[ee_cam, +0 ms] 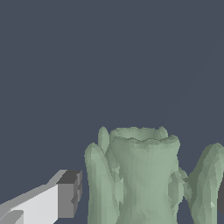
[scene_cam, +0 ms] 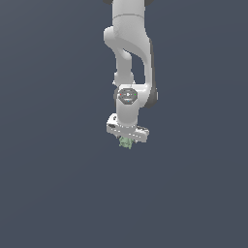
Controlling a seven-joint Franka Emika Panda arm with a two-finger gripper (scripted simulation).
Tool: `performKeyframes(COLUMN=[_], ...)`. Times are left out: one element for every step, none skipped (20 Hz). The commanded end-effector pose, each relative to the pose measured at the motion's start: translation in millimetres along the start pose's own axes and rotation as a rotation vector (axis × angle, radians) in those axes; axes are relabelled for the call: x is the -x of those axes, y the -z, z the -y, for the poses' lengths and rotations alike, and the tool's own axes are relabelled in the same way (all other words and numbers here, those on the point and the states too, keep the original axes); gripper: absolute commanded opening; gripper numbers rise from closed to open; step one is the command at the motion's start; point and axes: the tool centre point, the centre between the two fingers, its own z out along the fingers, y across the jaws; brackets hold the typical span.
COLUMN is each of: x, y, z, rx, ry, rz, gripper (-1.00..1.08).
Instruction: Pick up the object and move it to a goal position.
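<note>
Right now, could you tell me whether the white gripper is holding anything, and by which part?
The pale green knobbly object sits between the fingers of the white gripper, but one finger shows a gap beside it, so a firm hold cannot be told.

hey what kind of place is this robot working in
Likely a bare simulator scene, not a real room. The background is flat, uniform dark grey-blue with no furniture or walls. Only the white arm, its gripper and a faceted pale green object show.
</note>
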Motion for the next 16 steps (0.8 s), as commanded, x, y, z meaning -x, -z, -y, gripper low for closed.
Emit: performKeyframes(x=[-0.8, -0.9, -0.9, -0.9, -0.9, -0.9, -0.9, -0.9, -0.9, -0.9, -0.9, -0.9, -1.0, -1.0, -0.9, -0.8], y=[-3.6, -3.9, -3.9, -3.9, -3.9, -3.9, -3.9, -3.9, -3.9, -3.9, -3.9, -3.9, -2.9, -2.6, -1.8, -0.5], z=[0.2, 0.2, 0.2, 0.2, 0.2, 0.2, 0.2, 0.2, 0.2, 0.2, 0.2, 0.2, 1.3, 1.3, 1.5, 1.8], rx=[-0.001, -0.001, -0.001, -0.001, -0.001, -0.001, -0.001, -0.001, -0.001, -0.001, -0.001, -0.001, -0.002, -0.002, -0.002, -0.002], ry=[-0.001, -0.001, -0.001, -0.001, -0.001, -0.001, -0.001, -0.001, -0.001, -0.001, -0.001, -0.001, 0.001, 0.001, 0.001, 0.001], rz=[-0.001, -0.001, -0.001, -0.001, -0.001, -0.001, -0.001, -0.001, -0.001, -0.001, -0.001, -0.001, -0.003, -0.003, -0.003, -0.003], gripper=[1.00, 1.00, -1.00, -1.00, -1.00, -1.00, -1.00, -1.00, -1.00, -1.00, -1.00, -1.00, -1.00, -1.00, -1.00, -1.00])
